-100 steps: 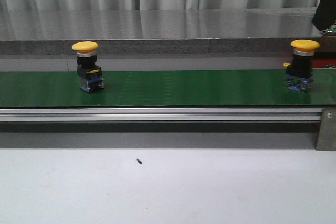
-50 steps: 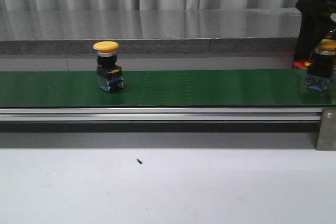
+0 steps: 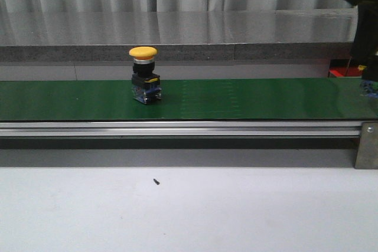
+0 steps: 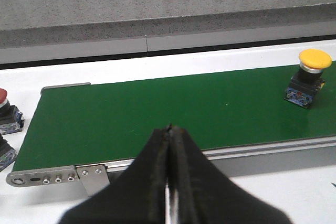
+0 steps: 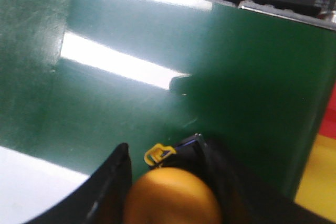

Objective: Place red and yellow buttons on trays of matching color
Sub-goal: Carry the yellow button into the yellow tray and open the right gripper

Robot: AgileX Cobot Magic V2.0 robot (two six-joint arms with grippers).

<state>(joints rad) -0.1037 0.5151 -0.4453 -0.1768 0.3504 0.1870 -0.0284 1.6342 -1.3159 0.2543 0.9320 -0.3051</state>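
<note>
Front view, belt: a yellow mushroom-head push button with a black and blue base (image 3: 144,75) stands upright on the long green conveyor belt (image 3: 248,98), left of centre; white tabletop (image 3: 189,210) in front.
Front view, right edge: the right end effector (image 3: 367,39) reaches down at the belt's far right end; what it holds is cut off here.
Left wrist view: the left end effector (image 4: 169,145) is clenched on nothing, above the belt's near rail; the same yellow button (image 4: 308,77) stands well apart. A red-capped push button (image 4: 6,113) sits off the belt's end.
Right wrist view: the right end effector (image 5: 168,182) straddles a second yellow-capped button (image 5: 173,198) and grips it.
Step in hand: apparently the grasp of this second button.
Next move: likely lifting and carrying it to the yellow tray (image 5: 317,182).
</note>
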